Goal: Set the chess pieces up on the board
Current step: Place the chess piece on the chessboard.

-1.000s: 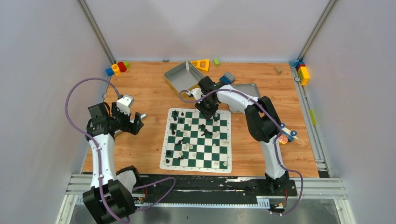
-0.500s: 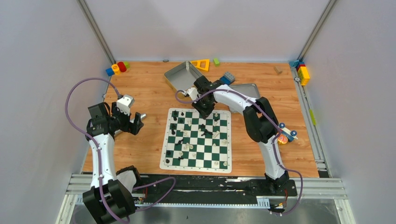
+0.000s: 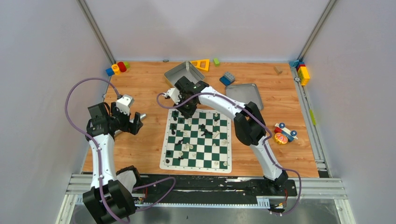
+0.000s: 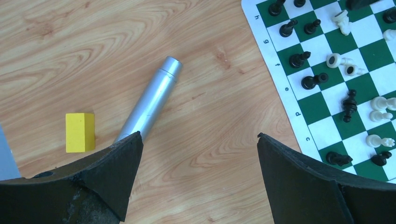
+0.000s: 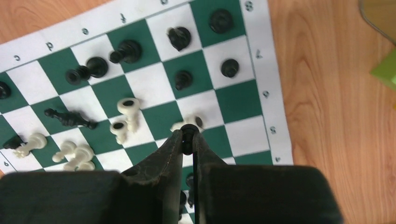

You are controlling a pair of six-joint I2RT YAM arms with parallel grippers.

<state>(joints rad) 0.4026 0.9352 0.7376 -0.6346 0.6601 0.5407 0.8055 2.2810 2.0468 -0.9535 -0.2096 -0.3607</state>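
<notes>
I am pinching a black chess piece [image 5: 187, 132] in my right claw [image 5: 187, 140] over the board [image 3: 198, 161], near its eleven o'clock corner. My left claw [image 4: 200, 136] is gaping at nine o'clock over the wooden tabletop [image 3: 149, 93], with pale grey walls [image 3: 205, 28] enclosing us.

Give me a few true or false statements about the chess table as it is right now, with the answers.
1. The right jaws are shut on a black piece. True.
2. The left jaws grip the silver tube. False: they stand open and empty, and the tube lies on the table.
3. Every piece on the board stands upright. False: several lie toppled, such as a black one.
4. A yellow block lies near the tube. True.
</notes>
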